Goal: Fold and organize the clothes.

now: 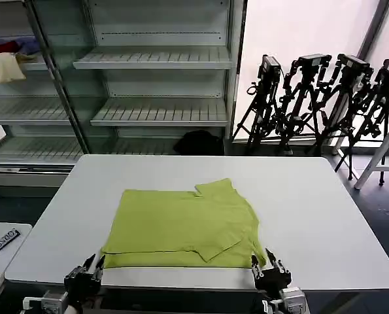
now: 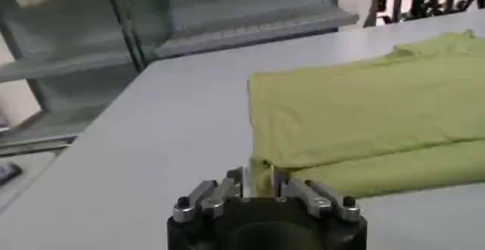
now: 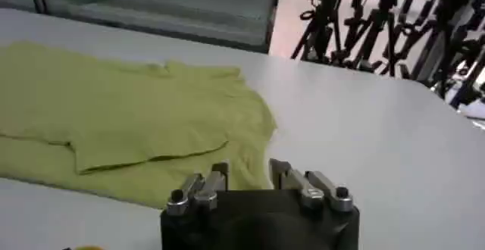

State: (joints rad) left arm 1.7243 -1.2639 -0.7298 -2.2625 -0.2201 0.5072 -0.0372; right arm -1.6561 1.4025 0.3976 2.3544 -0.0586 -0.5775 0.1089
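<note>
While both open end effectors grip nothing, tripods (image 1: 325,98) stand beyond the T-shirt (image 1: 181,229).

Bare table (image 1: 325,216) surrounds the T-shirt (image 1: 181,229); shelves (image 1: 155,111) stand well behind.

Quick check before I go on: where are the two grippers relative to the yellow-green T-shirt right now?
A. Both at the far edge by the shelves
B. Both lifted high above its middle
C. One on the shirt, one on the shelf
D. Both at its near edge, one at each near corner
D: the left gripper and right gripper sit at the near corners of the T-shirt on the table.
</note>
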